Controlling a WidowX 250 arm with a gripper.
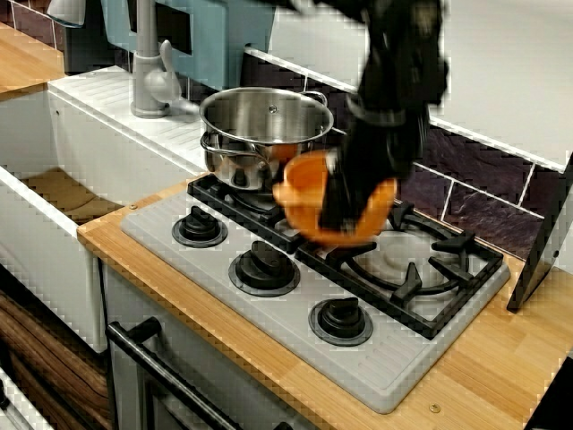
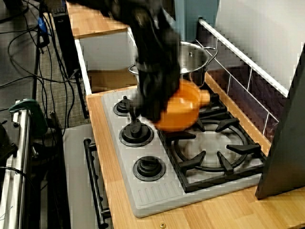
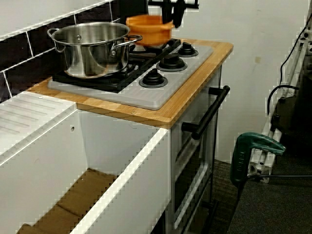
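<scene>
**Toy kitchen hob, seen from the front, from the right end and from the sink side.** The gripper (image 1: 342,213), dark and blurred, hangs from above with its fingers pinched on the rim of an orange bowl (image 1: 304,184). The exact contact is not sharp, but the bowl sits tilted and clear of the black grate (image 1: 421,269), which argues for a closed grip. The bowl lies directly beneath the gripper, over the middle of the grey hob (image 1: 385,367) and nearer its back edge than its front edge. Its mouth appears tipped toward the hob's left end. In the view from the right end, a small lug (image 2: 204,95) of the bowl points toward the tiled back wall. A steel pot (image 1: 264,121) stands at the hob's back left corner, just beside the bowl but apart from it. Three knobs (image 1: 264,266) line the hob's front edge. The wooden counter (image 1: 501,376) carries the hob, and a white sink (image 1: 36,233) adjoins the counter's left edge.
</scene>
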